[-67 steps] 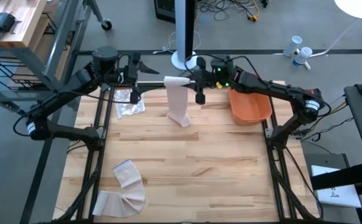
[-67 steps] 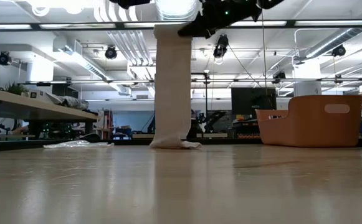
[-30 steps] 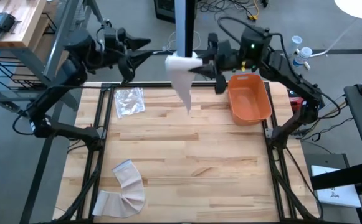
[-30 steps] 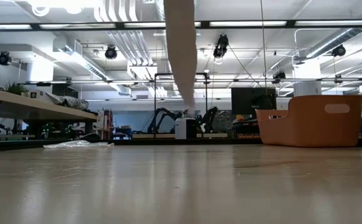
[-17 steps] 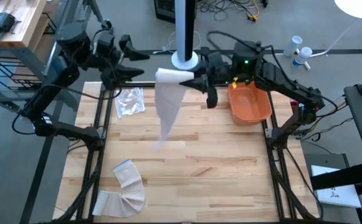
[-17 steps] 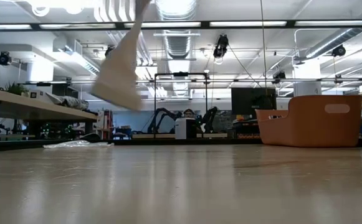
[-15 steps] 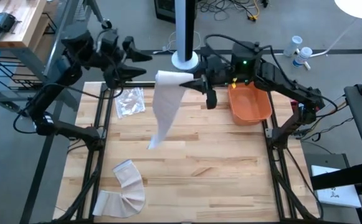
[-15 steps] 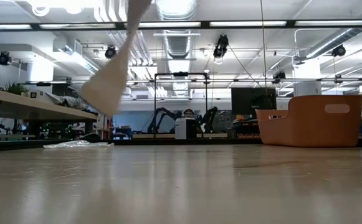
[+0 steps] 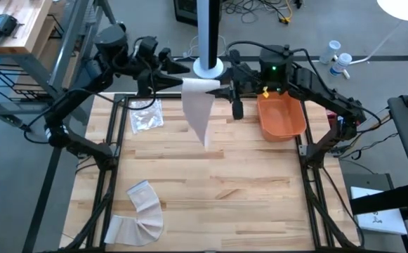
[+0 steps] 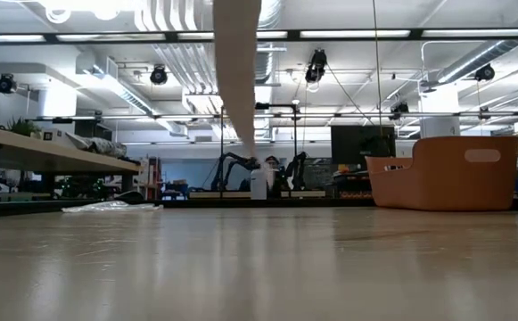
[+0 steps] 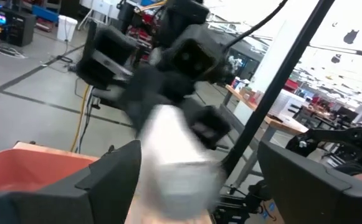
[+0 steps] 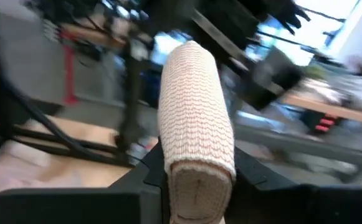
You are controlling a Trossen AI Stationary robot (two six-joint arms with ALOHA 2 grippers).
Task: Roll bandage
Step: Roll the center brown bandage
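High view: the bandage is held aloft over the worktop's far edge, its roll pinched in the right gripper; its tail, swung sideways a moment ago, now hangs straight. The left gripper is spread wider, closing in.
Low view: the tail hangs clear of the worktop.
Right wrist view: the roll is clamped between the fingers; rolling can resume.

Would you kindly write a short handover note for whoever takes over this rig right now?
Right gripper: shut on the bandage roll, held high over the table's far edge.
Left gripper: open, facing the roll, not holding it.
Bandage tail: hangs loose from the roll, clear of the table in the low view.
Done: part of the bandage is wound.
Left: wind in the hanging tail. The orange bin sits on the right.
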